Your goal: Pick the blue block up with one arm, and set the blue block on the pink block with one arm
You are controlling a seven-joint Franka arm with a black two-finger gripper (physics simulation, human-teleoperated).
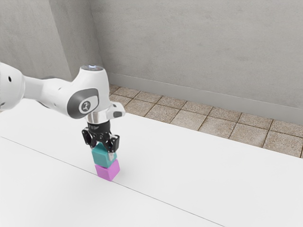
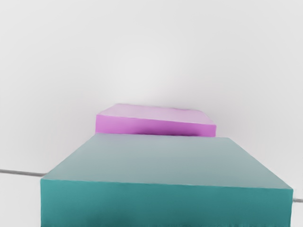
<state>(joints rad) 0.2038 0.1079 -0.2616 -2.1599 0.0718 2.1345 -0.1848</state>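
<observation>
Evidently my pincer (image 1: 105, 147) is clamped on the blue block (image 1: 99, 155) — likely rigid, light, best held across opposite flat faces — perhaps resting on the pink block (image 1: 108, 170).

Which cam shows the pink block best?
Exterior view: pink block shows two side faces, on the table beneath the blue block. In the wrist view, the blue block covers part of it.

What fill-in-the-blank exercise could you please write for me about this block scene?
The lower block, under the blue block, is coloured ____.
The gripper is shut on the block coloured ____.
The table is coloured ____.
Missing words: pink; blue; white.
</observation>
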